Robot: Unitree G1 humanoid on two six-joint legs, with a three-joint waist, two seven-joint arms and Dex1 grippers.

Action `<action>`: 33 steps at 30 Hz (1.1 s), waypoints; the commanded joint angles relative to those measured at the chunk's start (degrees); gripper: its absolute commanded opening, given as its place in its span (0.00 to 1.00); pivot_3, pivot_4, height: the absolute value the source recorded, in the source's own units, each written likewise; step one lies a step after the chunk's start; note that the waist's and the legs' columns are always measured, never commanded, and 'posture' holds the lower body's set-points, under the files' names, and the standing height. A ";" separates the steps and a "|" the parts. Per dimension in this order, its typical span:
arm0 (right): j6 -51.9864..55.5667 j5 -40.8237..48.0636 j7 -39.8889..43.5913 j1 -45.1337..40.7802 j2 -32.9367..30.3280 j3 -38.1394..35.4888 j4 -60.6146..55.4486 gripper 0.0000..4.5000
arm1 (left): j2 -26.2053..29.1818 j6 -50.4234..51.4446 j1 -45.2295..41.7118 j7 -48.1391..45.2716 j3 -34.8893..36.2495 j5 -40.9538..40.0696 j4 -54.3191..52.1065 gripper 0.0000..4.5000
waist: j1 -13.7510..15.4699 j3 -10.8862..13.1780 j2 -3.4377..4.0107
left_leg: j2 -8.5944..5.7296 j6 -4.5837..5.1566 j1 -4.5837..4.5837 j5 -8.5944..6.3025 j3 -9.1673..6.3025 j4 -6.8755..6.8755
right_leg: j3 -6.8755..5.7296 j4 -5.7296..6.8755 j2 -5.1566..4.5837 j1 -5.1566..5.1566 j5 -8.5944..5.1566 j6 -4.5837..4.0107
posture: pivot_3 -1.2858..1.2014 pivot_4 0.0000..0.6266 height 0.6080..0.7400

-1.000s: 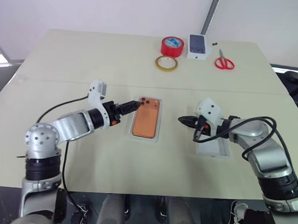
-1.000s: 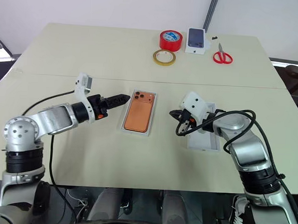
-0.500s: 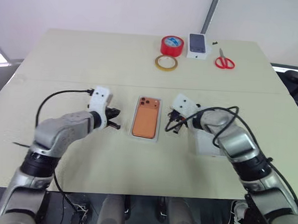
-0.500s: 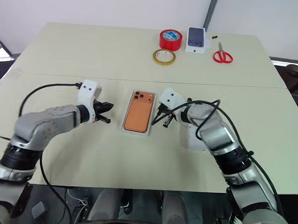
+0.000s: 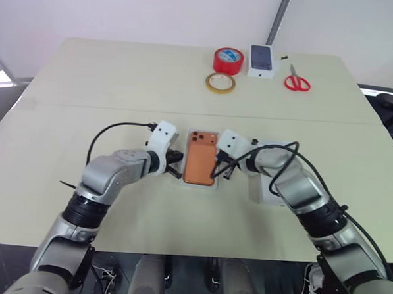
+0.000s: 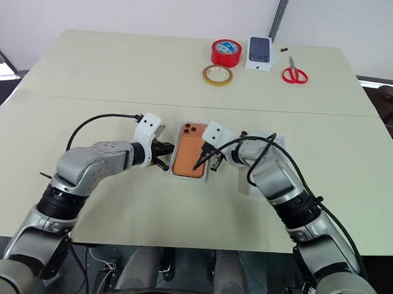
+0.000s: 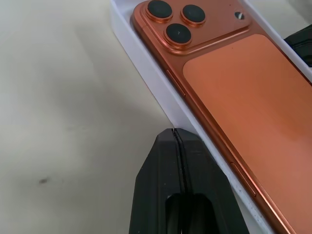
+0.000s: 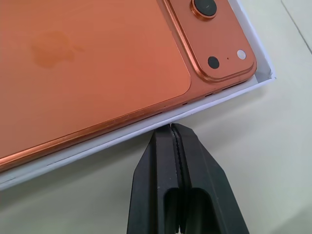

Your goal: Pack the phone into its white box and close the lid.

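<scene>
Lying face down in the white box [image 6: 171,174], the phone [image 6: 188,157] is already packed, so the first part of the job looks done. The box is sitting on the table [image 6: 121,77] between the two arms. The left gripper [image 6: 164,163] is resting at one long side of the box and the right gripper [image 6: 205,160] at the other. Both are pinching their fingers tight together and are holding nothing. The lid is not on yet. A flat white piece [image 6: 266,183] is lying just beside the box under the right arm; it may be the lid, but I cannot tell for sure.
</scene>
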 commanded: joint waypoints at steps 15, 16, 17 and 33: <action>6.79 3.80 4.98 19.00 -17.63 -13.85 -19.85 0.00 | -18.53 2.05 -6.80 -11.87 -12.80 4.74 6.27 0.00 | 1.87 -0.02 0.03 | -0.03 0.25 -0.02 -0.16 -0.12 0.35 | -0.03 -0.02 -0.02 0.16 -0.08 0.07 | 0.52 0.24 1.00; 6.84 3.81 4.90 19.44 -18.01 -14.38 -19.85 0.00 | -18.98 1.93 -6.87 -12.01 -12.64 5.16 6.80 0.00 | 1.85 -0.02 0.03 | -0.02 0.33 -0.06 -0.22 -0.11 0.46 | -0.03 -0.02 -0.03 0.17 -0.08 0.08 | 0.52 0.24 1.00; 6.90 3.84 4.87 19.94 -18.39 -15.00 -19.86 0.00 | -19.41 1.78 -7.01 -12.18 -12.46 5.58 7.38 0.00 | 1.82 -0.02 0.03 | -0.02 0.37 -0.07 -0.24 -0.11 0.52 | -0.03 -0.02 -0.03 0.19 -0.08 0.08 | 0.52 0.24 1.00; 4.91 4.71 5.32 23.36 -23.17 -21.02 -18.92 0.00 | -21.18 1.29 -8.81 -16.03 -10.15 8.53 9.78 0.00 | 1.85 -0.02 0.04 | -0.07 0.47 -0.13 -0.31 -0.12 0.65 | -0.03 -0.04 -0.08 0.23 -0.10 0.10 | 0.52 0.24 1.00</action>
